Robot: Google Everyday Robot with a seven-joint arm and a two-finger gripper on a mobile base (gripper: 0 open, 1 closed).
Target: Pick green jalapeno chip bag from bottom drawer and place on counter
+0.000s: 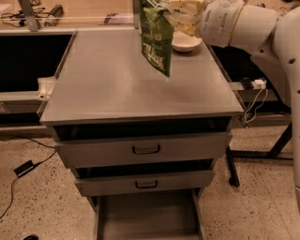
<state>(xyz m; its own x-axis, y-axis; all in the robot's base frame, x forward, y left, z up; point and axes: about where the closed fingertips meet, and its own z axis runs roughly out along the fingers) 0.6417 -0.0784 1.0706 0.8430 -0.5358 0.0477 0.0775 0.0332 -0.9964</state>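
Note:
My gripper [165, 10] is at the top of the view, above the far right part of the counter [108, 89]. It is shut on the top edge of the green jalapeno chip bag [156, 40], which hangs down in the air over the counter. The bag's lower corner is a little above the counter top. The bottom drawer [146, 216] stands pulled open at the foot of the cabinet, and its grey tray shows nothing in it.
A white bowl [185, 42] sits on the counter's far right, just behind the bag. Two upper drawers with black handles [146, 150] are slightly ajar. A cable and a black adapter [23, 168] lie on the floor at left. A table leg [230, 164] stands at right.

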